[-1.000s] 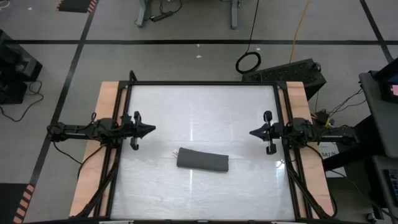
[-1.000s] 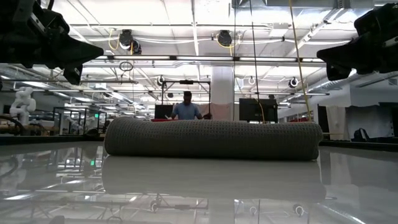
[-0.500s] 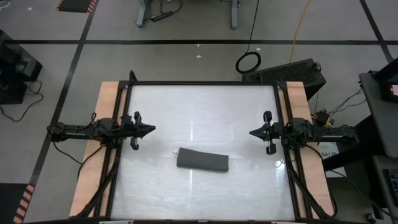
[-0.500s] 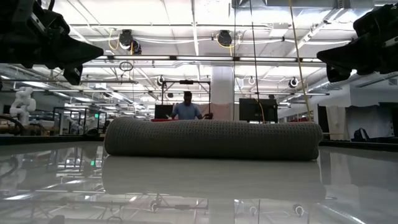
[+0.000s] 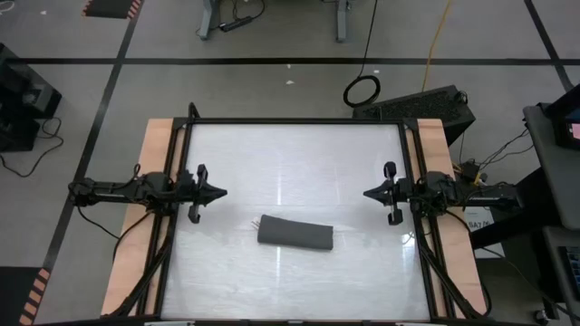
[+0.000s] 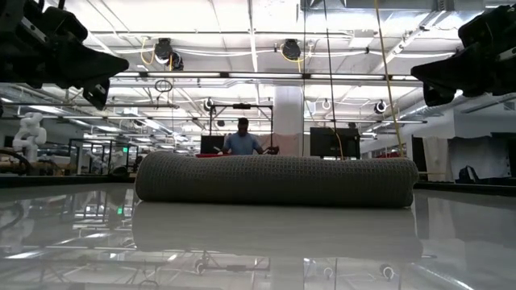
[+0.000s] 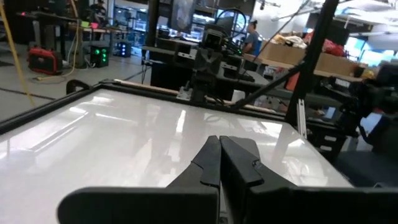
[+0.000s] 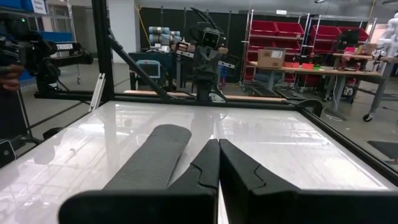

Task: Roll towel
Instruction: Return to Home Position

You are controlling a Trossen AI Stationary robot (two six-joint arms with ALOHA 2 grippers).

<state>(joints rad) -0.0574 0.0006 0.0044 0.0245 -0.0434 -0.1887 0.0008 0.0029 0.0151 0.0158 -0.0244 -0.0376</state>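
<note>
The dark grey towel (image 5: 295,234) lies rolled up into a cylinder on the glossy white table, a little toward the near edge; it also shows in the low view (image 6: 274,179) and in the right wrist view (image 8: 152,158). My left gripper (image 5: 223,191) is shut and empty above the table's left side, its fingertips shown in the left wrist view (image 7: 219,142). My right gripper (image 5: 365,193) is shut and empty above the right side, its fingertips shown in the right wrist view (image 8: 218,144). Both are clear of the towel.
The table top (image 5: 290,154) has a dark frame and wooden side strips (image 5: 136,226). A person (image 6: 242,138) stands far off in the room beyond the table. Bare surface lies all around the roll.
My left gripper has moved a little toward the table's near edge. The towel roll and my right gripper have kept still.
</note>
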